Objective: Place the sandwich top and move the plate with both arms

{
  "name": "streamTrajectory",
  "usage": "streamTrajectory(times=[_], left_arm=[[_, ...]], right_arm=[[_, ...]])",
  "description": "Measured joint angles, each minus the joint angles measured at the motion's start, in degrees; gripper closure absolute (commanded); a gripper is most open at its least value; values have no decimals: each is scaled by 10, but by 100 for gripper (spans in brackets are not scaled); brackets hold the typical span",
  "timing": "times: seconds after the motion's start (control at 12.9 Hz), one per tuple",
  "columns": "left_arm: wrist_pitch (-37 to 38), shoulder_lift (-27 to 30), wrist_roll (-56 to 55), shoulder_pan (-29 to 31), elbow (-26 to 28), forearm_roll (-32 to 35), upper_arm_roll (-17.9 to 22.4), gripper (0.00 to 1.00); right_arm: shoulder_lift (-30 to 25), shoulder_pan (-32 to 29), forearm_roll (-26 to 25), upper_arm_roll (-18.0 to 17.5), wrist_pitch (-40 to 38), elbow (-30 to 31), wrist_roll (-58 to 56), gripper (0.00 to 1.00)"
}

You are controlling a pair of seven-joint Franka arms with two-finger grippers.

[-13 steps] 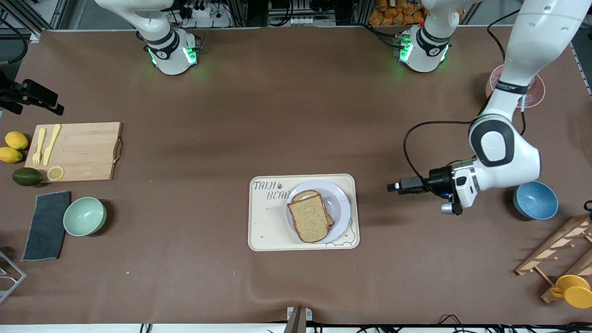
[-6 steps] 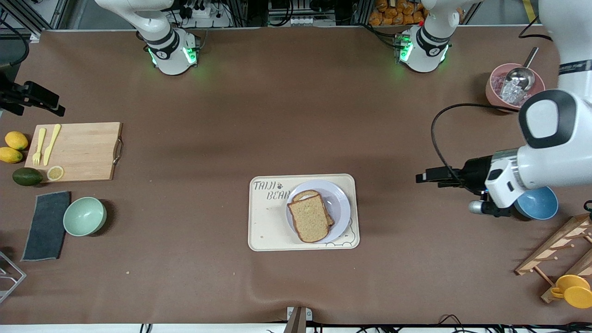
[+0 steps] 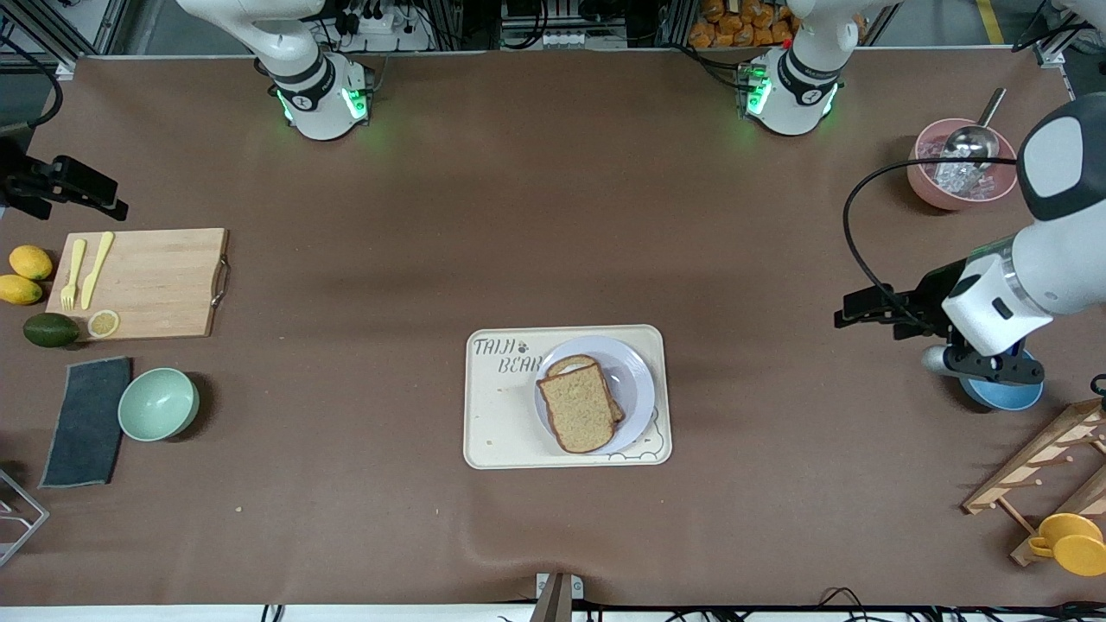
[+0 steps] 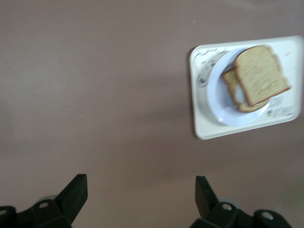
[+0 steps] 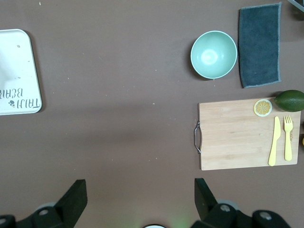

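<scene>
With the sandwich top (image 3: 577,408) lying a little off-centre on the lower slice on the plate (image 3: 636,380), which sits in the tray (image 3: 492,432) mid-table, the bread step looks done — the plate move is not. The left gripper (image 3: 851,308) hangs wide open and empty over bare table near the blue bowl (image 3: 1002,396). The right gripper (image 5: 137,202), jaws wide, waits over the table near the cutting board (image 5: 237,135) — only its wrist view shows both fingers.

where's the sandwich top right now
The sandwich top lies on the lower bread slice on the plate, which sits on the bear tray mid-table, toward the front camera.
</scene>
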State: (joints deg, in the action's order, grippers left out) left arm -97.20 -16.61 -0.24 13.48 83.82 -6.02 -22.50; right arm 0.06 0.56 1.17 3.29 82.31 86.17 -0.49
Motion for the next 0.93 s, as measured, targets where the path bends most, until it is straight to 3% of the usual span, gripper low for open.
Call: streamTrajectory(times=[0.23, 0.54, 0.93], left_arm=[[19, 40, 0, -2, -7, 29, 15, 0], [48, 98, 0, -30, -8, 59, 71, 0], [121, 128, -23, -53, 3, 62, 101, 0]], right_arm=[[1, 0, 0, 1, 1, 0, 0, 0], [1, 0, 0, 1, 1, 0, 0, 0], [1, 0, 0, 1, 1, 0, 0, 0]])
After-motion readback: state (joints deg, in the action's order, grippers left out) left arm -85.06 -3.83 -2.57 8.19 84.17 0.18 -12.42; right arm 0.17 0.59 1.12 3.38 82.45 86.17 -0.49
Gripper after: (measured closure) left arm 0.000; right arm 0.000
